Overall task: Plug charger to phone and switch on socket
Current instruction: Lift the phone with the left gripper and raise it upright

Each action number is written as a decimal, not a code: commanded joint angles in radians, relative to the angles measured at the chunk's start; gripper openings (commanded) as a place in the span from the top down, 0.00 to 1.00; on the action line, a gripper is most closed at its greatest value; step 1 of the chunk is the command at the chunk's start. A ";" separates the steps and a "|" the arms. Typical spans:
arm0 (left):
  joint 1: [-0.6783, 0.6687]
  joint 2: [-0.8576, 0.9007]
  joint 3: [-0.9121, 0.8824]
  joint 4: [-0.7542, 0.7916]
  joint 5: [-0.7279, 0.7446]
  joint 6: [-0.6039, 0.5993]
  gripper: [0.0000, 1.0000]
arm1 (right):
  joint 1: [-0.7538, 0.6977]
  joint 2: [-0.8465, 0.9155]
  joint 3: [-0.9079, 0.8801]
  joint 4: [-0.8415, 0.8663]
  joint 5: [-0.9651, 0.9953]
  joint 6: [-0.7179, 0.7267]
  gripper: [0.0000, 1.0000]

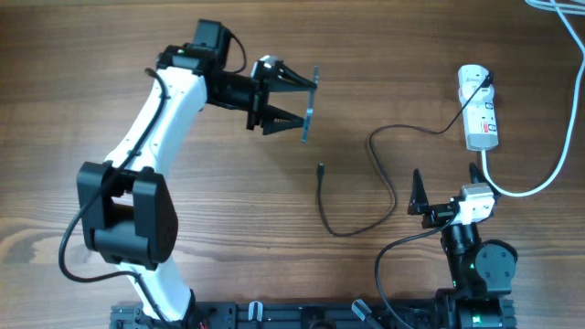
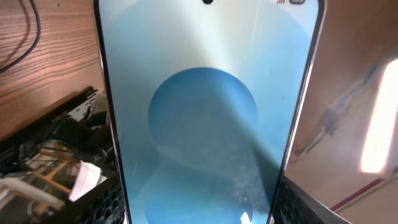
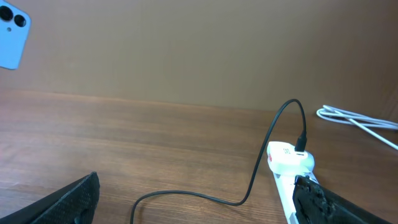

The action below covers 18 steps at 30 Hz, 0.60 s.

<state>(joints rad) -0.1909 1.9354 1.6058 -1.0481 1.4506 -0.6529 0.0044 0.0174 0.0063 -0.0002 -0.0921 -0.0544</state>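
My left gripper (image 1: 307,102) is shut on the phone (image 1: 314,75) and holds it edge-on above the table. In the left wrist view the phone's teal screen (image 2: 205,124) fills the frame between the jaws (image 2: 200,214). The phone's pale blue back (image 3: 12,34) shows in the right wrist view. The charger, a thin black cable (image 1: 388,183), runs from the adapter on the socket (image 1: 478,110) to its plug tip (image 1: 321,168), which lies free on the wood. My right gripper (image 1: 445,187) is open and empty, low at the right, with the cable (image 3: 249,186) and socket (image 3: 287,158) in front of it.
A thick white cord (image 1: 548,174) loops from the socket toward the back right corner and also shows in the right wrist view (image 3: 360,121). The table is brown wood. The arm bases stand along the front edge.
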 commanded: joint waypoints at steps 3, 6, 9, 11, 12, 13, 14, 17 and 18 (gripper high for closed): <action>0.060 -0.035 0.027 0.000 0.036 -0.037 0.34 | 0.004 -0.007 -0.001 0.002 0.013 0.004 0.00; 0.092 -0.035 0.027 0.000 -0.003 -0.037 0.34 | 0.004 -0.007 -0.001 0.002 0.013 0.004 0.00; 0.119 -0.035 0.027 0.000 -0.016 -0.037 0.34 | 0.004 -0.007 -0.001 0.002 0.013 0.004 0.00; 0.129 -0.035 0.027 0.000 -0.016 -0.045 0.34 | 0.004 -0.007 -0.001 0.002 0.013 0.004 0.00; 0.133 -0.035 0.027 0.000 -0.016 -0.045 0.34 | 0.004 -0.007 -0.001 0.002 0.013 0.005 0.00; 0.135 -0.035 0.027 0.000 -0.016 -0.053 0.34 | 0.004 -0.007 -0.001 0.002 0.013 0.004 0.00; 0.137 -0.035 0.027 0.000 -0.016 -0.061 0.34 | 0.004 -0.007 -0.001 0.002 0.013 0.004 0.00; 0.137 -0.035 0.027 0.000 -0.016 -0.071 0.34 | 0.004 -0.007 -0.001 0.002 0.013 0.004 0.00; 0.137 -0.035 0.027 0.000 -0.016 -0.071 0.34 | 0.004 -0.007 -0.001 0.002 0.013 0.004 0.00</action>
<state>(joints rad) -0.0559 1.9354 1.6058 -1.0481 1.4105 -0.7021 0.0044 0.0174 0.0063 -0.0002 -0.0921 -0.0544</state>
